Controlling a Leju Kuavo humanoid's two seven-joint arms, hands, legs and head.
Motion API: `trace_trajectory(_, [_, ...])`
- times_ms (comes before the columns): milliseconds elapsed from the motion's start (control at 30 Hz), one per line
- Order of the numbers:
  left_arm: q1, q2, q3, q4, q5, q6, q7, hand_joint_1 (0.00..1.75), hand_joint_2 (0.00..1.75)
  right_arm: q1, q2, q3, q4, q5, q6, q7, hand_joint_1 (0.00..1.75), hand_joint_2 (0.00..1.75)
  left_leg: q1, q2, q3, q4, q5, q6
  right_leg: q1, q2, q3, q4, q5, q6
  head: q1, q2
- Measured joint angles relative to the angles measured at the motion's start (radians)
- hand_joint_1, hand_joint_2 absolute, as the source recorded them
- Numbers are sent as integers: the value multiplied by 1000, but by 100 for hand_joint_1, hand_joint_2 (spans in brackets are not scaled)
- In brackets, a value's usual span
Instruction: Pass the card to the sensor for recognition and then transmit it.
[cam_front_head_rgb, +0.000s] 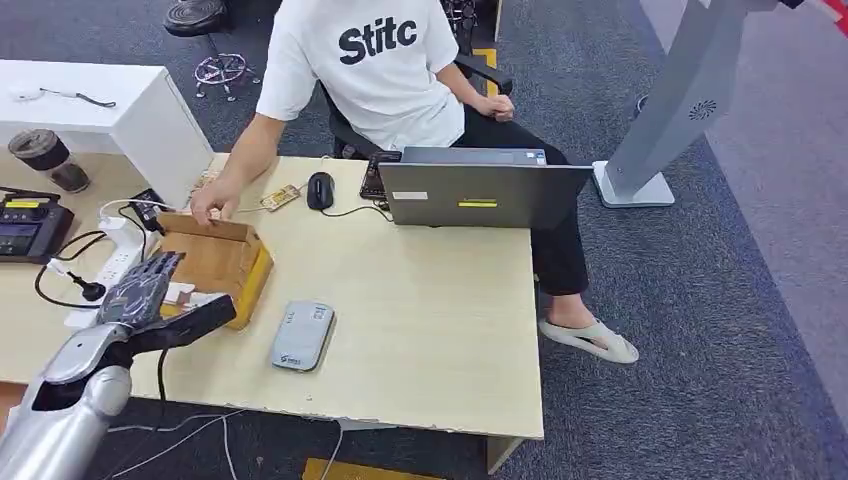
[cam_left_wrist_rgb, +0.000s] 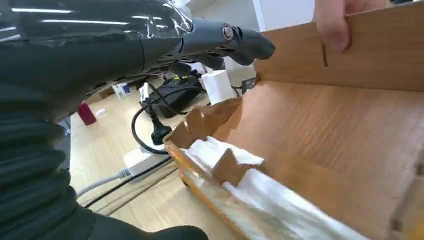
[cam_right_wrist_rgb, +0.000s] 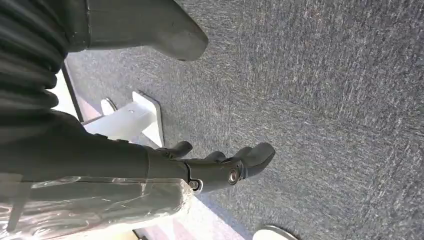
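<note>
White cards lie along the near edge of an open wooden box, standing between small wooden dividers. The box sits on the left part of the light wood counter. The left hand hovers at the box's near corner, fingers spread and thumb extended, holding nothing; the left wrist view shows its dark fingers above the box interior. A grey card sensor lies flat on the counter just to the right of the box, apart from it; its marking is too small to read. A seated person in a white shirt printed "Stitc" rests a hand on the box's far wall. Further along the counter stand a black mouse and a grey laptop with a yellow sticker on its lid. The right hand hangs over grey carpet, fingers loosely curled and apart, holding nothing.
</note>
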Motion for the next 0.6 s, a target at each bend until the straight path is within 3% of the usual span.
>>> trace_trajectory(267, [-3,-21,-16,0,-3,36,-11,10,175,0,0,0,0,0,1,-9,0,175,0,0,0,0,0,0,0,0,0,0,0,0,0,0])
trace_trajectory(333, [-5,-27,-21,0,-3,36,-13,31,175,0,0,0,0,0,1,-10,0,175,0,0,0,0,0,0,0,0,0,0,0,0,0,0])
trace_trajectory(433, [-7,-33,-22,0,-3,36,-15,37,175,0,0,0,0,0,2,-10,0,175,0,0,0,0,0,0,0,0,0,0,0,0,0,0])
trace_trajectory(467, [-7,-34,-22,0,-3,37,-16,65,175,0,0,0,0,1,2,-10,0,175,0,0,0,0,0,0,0,0,0,0,0,0,0,0])
trace_trajectory(567, [-8,-37,-22,0,-3,37,-16,65,175,0,0,0,0,4,2,-10,0,175,0,0,0,0,0,0,0,0,0,0,0,0,0,0])
trace_trajectory(600, [-8,-37,-22,0,0,36,-17,72,175,0,0,0,0,8,2,-10,0,175,0,0,0,0,0,0,0,0,0,0,0,0,0,0])
